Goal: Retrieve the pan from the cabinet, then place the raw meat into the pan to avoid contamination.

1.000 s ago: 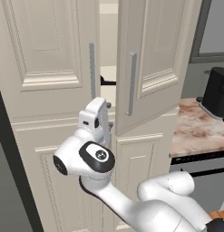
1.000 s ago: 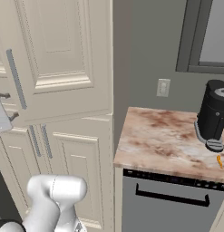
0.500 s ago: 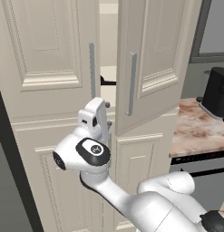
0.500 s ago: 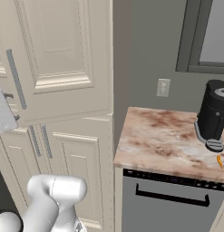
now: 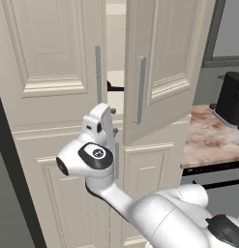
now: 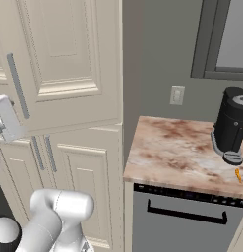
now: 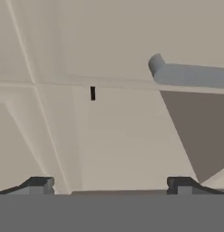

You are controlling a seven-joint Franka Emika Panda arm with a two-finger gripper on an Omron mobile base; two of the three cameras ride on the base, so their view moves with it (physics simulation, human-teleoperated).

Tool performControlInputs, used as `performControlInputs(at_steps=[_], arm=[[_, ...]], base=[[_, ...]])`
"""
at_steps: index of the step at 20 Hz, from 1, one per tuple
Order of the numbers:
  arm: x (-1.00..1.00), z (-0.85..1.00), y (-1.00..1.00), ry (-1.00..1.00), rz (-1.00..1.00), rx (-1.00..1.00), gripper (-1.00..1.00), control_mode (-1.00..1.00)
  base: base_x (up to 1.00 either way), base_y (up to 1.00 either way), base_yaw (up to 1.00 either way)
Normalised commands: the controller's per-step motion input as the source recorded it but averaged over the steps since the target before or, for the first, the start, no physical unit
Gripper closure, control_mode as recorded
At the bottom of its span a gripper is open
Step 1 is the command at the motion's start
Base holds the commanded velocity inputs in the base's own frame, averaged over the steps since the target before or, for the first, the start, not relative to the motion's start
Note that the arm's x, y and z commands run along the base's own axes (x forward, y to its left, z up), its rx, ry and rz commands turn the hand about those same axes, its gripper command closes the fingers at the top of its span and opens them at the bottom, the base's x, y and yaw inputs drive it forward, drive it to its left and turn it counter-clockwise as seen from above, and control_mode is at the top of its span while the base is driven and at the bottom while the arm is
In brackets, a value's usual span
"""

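cream cabinet [image 5: 53,72] — grey handles [image 5: 139,89] — orange meat [image 6: 238,175]

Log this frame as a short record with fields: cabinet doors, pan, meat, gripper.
cabinet doors: tall cream raised-panel cabinet; upper right door swung partly open, upper left door shut, lower doors shut
pan: thin black handle shows in the gap between the upper doors; the pan's body is hidden
meat: tiny orange-yellow raw piece on the marbled counter beside the black appliance
gripper: two-finger gripper open, empty, facing the cabinet front below the grey bar handles
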Motion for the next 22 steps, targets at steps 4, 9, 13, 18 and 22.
performControlInputs(at_steps=[4,9,13,18,22], arm=[[0.08,-0.09,-0.08,0.00,-0.04,0.00,-1.00,-1.00],[-0.07,-0.08,-0.21,0.00,-0.08,0.00,-1.00,-1.00],[-0.42,-0.02,-0.36,0.00,-0.13,0.00,-1.00,-1.00],[-0.47,0.04,-0.43,-0.06,-0.16,0.00,-1.00,-1.00],[-0.40,0.18,-0.42,-0.09,-0.16,0.00,-1.00,-1.00]], base=[[0.00,0.00,0.00],[0.00,0.00,0.00],[0.00,0.00,0.00],[0.00,0.00,0.00],[0.00,0.00,0.00]])
